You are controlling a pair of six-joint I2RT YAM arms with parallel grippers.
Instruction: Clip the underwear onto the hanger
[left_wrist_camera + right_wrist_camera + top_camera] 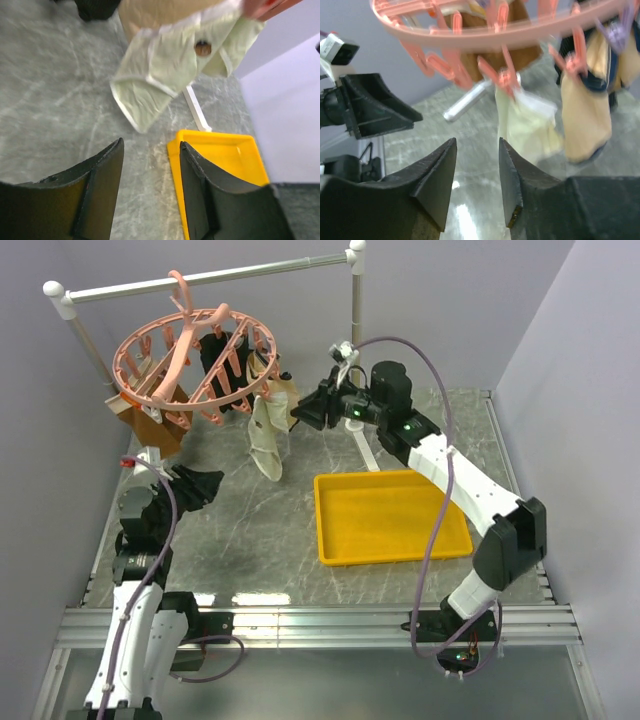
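Where the underwear hangs: one pale cream pair [160,70], pinched at its top edge by a pink clip on the near right side of the hanger [520,35], dangling over the table [250,540], to the far left of the tray.
Hangers: one, pink, a round ring with many clips, hooked on the rail [200,280] at the far left.
Clothes on it: four seen from above, namely the cream pair, a tan piece [283,392] just behind it, a black piece [222,355] and a brown piece [150,428] at the left.
Trays: one, yellow [395,557], right of centre.
Left gripper [151,150]: fingers spread, nothing between them, near left of the cream pair and apart from it.
Right gripper [477,150]: fingers apart, nothing between them, just right of the cream pair, not touching it.
Writing: too blurred to read any.
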